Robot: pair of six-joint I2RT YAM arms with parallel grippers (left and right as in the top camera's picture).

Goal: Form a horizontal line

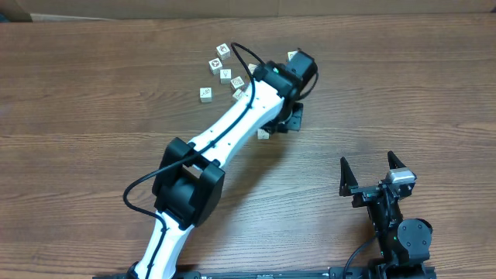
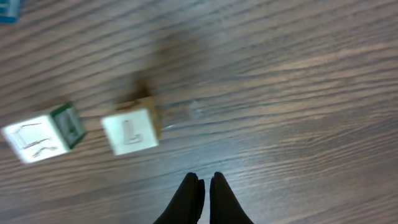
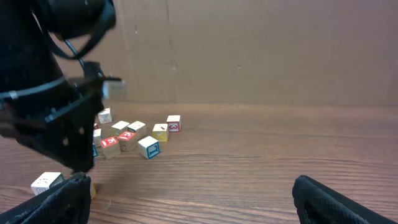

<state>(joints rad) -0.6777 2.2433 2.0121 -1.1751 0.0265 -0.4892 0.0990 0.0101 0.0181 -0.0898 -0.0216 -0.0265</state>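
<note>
In the left wrist view two pale cubes lie side by side with a small gap: one marked with an L-like letter [image 2: 130, 130] and one with a green side face [image 2: 40, 137]. They make a short row; no longer horizontal line shows. My left gripper [image 2: 204, 182] is shut and empty, just in front of the lettered cube and apart from it. From overhead the left gripper [image 1: 288, 122] hangs over that spot, with one cube [image 1: 263, 134] showing beside the arm. My right gripper [image 1: 370, 165] stands open and empty near the front right, its fingers wide apart in its wrist view [image 3: 186, 190].
Several loose cubes [image 1: 225, 75] are scattered at the back, left of the left arm, and one cube [image 1: 293, 56] lies behind it. The right wrist view shows this cluster [image 3: 148, 147], several red-faced [image 3: 109, 143]. A brown wall stands behind the table.
</note>
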